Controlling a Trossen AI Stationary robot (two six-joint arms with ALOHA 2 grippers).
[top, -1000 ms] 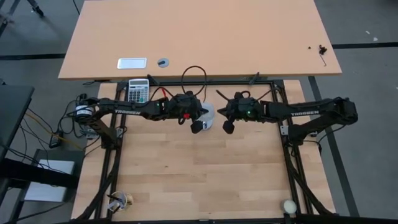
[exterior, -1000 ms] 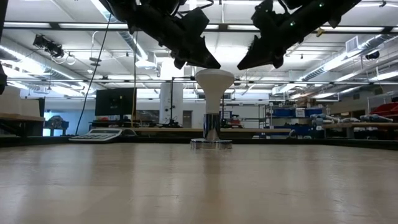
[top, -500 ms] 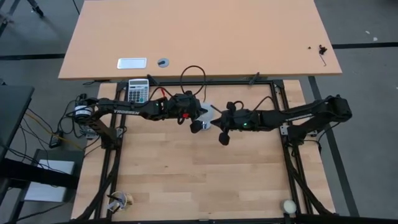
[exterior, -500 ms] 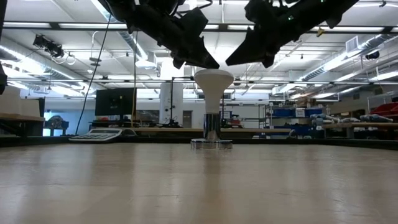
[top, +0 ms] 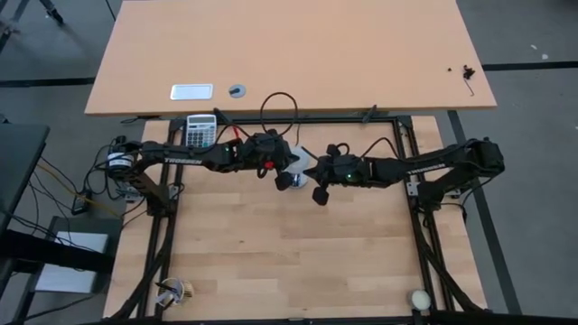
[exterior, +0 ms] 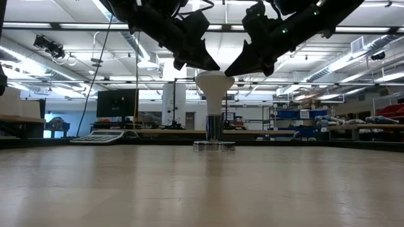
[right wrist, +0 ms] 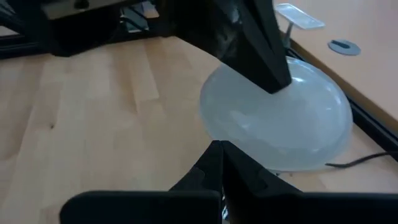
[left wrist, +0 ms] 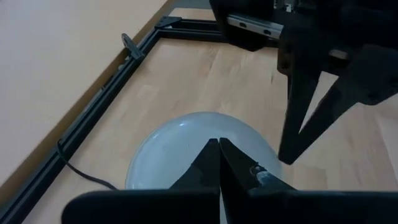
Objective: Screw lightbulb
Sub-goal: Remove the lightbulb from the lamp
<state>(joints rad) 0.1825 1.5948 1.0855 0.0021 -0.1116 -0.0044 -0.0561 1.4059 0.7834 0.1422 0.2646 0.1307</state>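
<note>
Near the back edge of the work table: both arms meet over the lightbulb point(top: 301, 162).
Lightbulb: white, standing upright with its round dome on top and its narrow base down in a flat silver socket point(exterior: 214, 145).
Socket: round and shiny, sitting flat on the wooden table point(top: 271, 253).
Left gripper point(top: 284, 181): its two dark fingers are pressed together with nothing between them. The tip sits at the left side of the dome; contact can't be told.
Right gripper point(top: 320, 195): its fingers are pressed together too, holding nothing. The tip sits at the right side of the dome; contact can't be told.
Calculator point(top: 200, 132): lies at the back left corner, well apart from the bulb.
Cream ball point(top: 420, 299): rests at the front right corner, far from the arms.
</note>
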